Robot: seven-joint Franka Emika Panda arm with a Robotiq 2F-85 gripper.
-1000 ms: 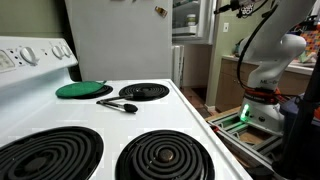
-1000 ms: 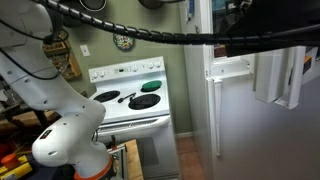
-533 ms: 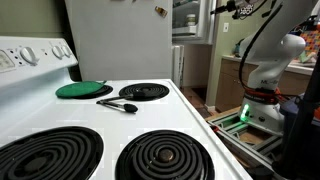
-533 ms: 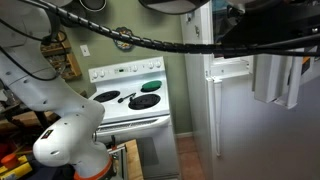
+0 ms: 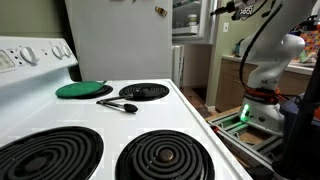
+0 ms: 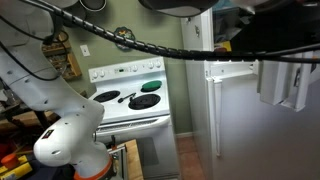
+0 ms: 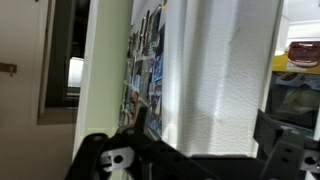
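While wrist view shows claw (image 7: 190, 152) spread by fridge door (image 7: 228, 70), stove (image 5: 205, 122) — in an exterior view.

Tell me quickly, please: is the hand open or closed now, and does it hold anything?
Hand: open, holding nothing; its fingers stand apart in front of the refrigerator.

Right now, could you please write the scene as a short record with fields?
claw: open, holds nothing, raised high
nearest thing: fridge, white, close in front of the claw
pictures: stuck on the fridge
stove: white, with coil burners
green lid: lies flat on a back burner
black utensil: lies on the stove top, beside the green lid
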